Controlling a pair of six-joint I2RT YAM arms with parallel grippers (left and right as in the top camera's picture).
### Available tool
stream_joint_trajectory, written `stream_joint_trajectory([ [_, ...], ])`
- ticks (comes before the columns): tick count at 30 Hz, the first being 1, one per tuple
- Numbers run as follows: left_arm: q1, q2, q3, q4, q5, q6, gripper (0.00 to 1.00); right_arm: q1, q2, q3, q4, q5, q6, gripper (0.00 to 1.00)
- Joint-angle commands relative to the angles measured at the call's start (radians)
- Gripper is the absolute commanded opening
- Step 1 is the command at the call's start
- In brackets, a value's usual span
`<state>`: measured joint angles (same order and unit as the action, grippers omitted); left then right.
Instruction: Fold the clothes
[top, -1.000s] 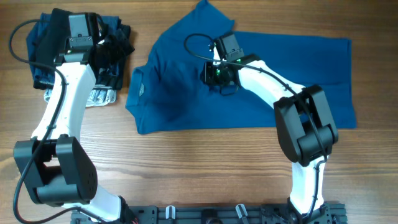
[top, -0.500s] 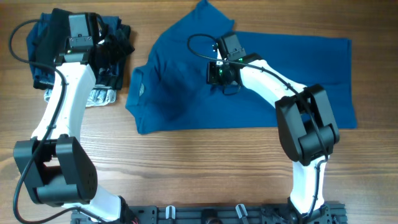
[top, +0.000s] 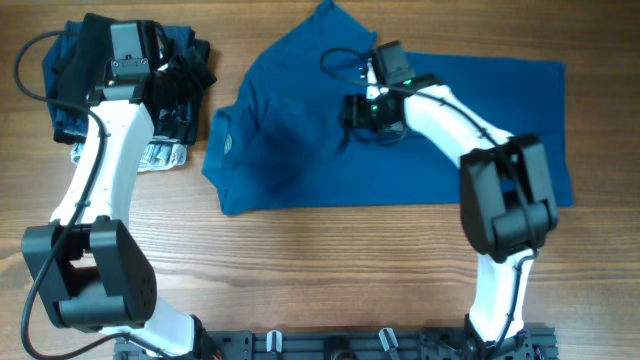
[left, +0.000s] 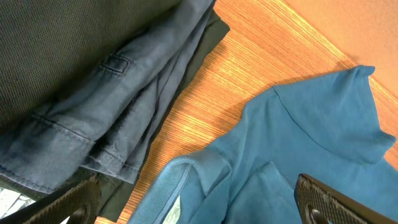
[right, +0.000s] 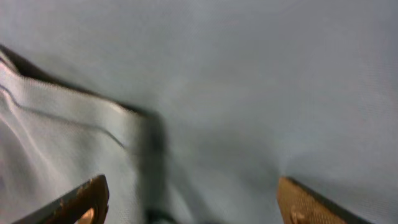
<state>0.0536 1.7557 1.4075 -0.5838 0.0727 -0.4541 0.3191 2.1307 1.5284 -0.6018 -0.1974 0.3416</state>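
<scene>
Across the middle of the worktop (top: 330, 260) the blue T-shirt (top: 290, 160) lies partly folded. The right pincer (right: 193, 202) hovers released just above its chest fabric, while the left pincer (left: 199, 202), likewise released, hangs over the folded pile (top: 60, 60). Folding looks barely begun, so the next move calls for pinching an edge.

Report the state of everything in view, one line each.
T-shirt: laid out on the table, one long side folded in, one sleeve sticking out.
right gripper: open, close over the T-shirt's middle, holding nothing.
left gripper: open, empty, above the folded pile's edge.
folded pile: folded, stacked beside the T-shirt's collar.
</scene>
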Motion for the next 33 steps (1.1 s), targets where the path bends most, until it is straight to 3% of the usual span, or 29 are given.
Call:
stream_joint_trajectory([
  [1,0.002,-0.015,0.012,0.003,-0.003,0.017,1.00,-0.109,-0.159,0.095,-0.138,0.019,-0.029,0.91],
  [4,0.002,-0.015,0.012,0.003,-0.003,0.016,1.00,-0.209,-0.277,0.127,-0.279,0.022,-0.098,0.99],
  [8,0.002,-0.015,0.012,0.003,-0.003,0.016,1.00,-0.360,-0.444,0.127,-0.332,0.043,-0.217,0.99],
  [11,0.002,-0.015,0.012,0.005,-0.003,0.016,1.00,-0.468,-0.517,0.127,-0.331,0.044,-0.227,0.99],
  [20,0.001,-0.015,0.012,0.012,0.021,0.016,1.00,-0.651,-0.502,0.127,-0.465,0.127,-0.235,1.00],
  [25,0.001,-0.015,0.012,0.013,0.055,0.016,1.00,-0.722,-0.502,0.126,-0.493,0.067,-0.218,1.00],
  [27,-0.007,-0.015,0.012,0.014,0.130,0.017,0.99,-0.741,-0.502,0.126,-0.496,0.074,-0.219,1.00],
  [31,-0.087,-0.015,0.013,0.008,0.176,0.087,1.00,-0.774,-0.502,0.126,-0.502,0.098,-0.219,1.00],
  [33,-0.186,-0.015,0.021,-0.001,0.066,0.111,0.99,-0.792,-0.502,0.126,-0.499,0.109,-0.219,1.00],
])
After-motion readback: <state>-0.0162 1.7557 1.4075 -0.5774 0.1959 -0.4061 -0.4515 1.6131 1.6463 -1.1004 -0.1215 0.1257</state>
